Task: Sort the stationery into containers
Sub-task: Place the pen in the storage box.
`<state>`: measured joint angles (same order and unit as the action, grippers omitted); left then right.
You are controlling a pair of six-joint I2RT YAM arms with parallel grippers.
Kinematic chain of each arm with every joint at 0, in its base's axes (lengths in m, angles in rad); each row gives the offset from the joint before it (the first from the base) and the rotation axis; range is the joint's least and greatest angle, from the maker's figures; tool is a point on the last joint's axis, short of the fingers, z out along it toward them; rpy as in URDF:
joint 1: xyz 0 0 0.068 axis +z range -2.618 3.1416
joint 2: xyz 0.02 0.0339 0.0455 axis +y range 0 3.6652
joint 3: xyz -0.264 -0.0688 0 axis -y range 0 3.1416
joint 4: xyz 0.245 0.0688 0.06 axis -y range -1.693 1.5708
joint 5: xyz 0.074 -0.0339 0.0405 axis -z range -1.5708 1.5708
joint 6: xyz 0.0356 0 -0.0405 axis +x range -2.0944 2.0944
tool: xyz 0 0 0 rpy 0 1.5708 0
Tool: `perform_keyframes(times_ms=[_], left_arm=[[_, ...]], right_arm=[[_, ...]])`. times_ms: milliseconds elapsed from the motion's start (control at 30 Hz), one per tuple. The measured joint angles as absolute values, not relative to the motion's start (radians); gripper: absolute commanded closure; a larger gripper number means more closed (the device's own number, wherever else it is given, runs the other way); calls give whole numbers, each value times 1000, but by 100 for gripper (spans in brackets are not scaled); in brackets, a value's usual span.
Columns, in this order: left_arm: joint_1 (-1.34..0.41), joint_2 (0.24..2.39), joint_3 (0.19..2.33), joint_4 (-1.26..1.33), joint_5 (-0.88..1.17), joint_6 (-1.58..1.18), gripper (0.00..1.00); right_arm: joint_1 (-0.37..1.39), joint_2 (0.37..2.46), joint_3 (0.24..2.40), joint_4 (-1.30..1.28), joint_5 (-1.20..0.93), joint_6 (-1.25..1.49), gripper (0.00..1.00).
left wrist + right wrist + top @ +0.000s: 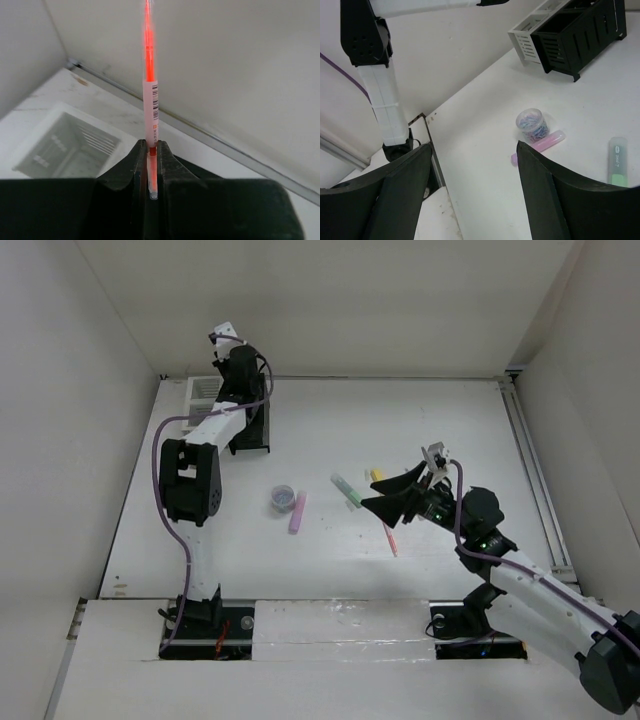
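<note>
Holding an orange pen [150, 100] upright above the black box [37, 150].
My left claw [152, 150] pinches it, I judge for a clean drop; right claw [474, 147] spread.

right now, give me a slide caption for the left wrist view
Left hand shut on a slim orange pen with a barcode label, white slatted box below.

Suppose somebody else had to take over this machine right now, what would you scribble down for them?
Left fingers: shut on orange pen, raised near the white box.
Right fingers: open, empty, over the table.
On table: clip jar, purple marker, green marker, yellow marker, red pen.
Done: nothing visible in white box; black box inside unseen.
Left: drop the orange pen in, then sort the rest.
</note>
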<state>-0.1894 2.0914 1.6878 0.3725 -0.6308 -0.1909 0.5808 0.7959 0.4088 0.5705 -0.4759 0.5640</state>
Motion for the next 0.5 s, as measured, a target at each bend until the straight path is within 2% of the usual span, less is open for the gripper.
perform_keyframes(times_ms=[500], left_arm=[[-201, 2090, 1583, 442, -460, -319, 100]], right_arm=[[601, 807, 408, 584, -479, 564, 25]])
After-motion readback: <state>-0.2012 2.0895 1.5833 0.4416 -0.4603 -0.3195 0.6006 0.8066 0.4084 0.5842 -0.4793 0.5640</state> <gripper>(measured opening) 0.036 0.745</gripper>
